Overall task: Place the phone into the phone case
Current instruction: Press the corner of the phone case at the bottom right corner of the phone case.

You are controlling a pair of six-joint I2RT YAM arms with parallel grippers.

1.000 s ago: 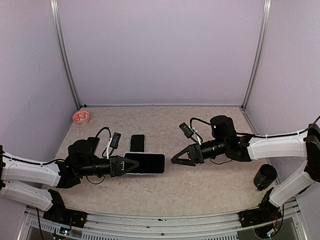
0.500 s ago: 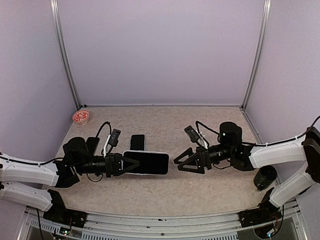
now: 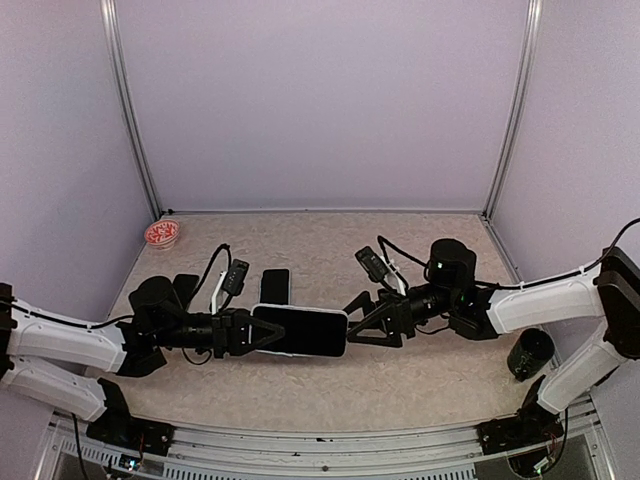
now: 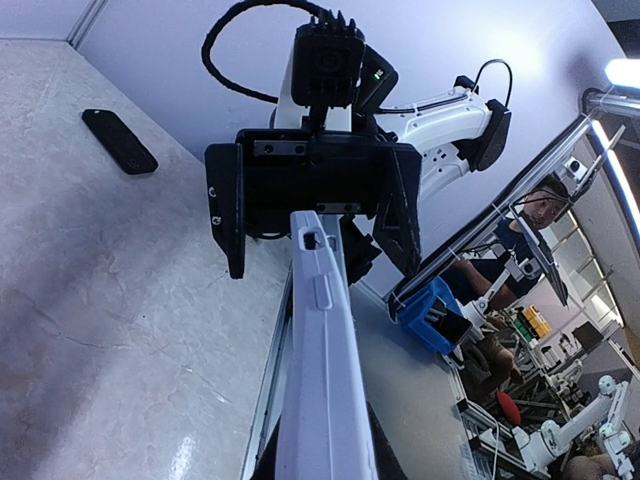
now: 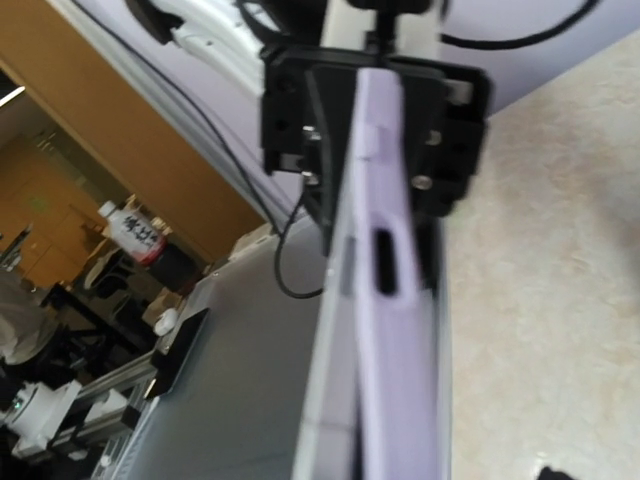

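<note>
Left end effector (image 3: 262,331): pressed together, pinching the left end of the white-rimmed phone case (image 3: 305,331). The case is held tilted above the table (image 3: 400,380), dark face toward the fixed camera. A black phone (image 3: 275,285) lies on the table just behind it. Right end effector (image 3: 352,320): spread wide, jaws straddling the case's right end. Contact cannot be told.
</note>
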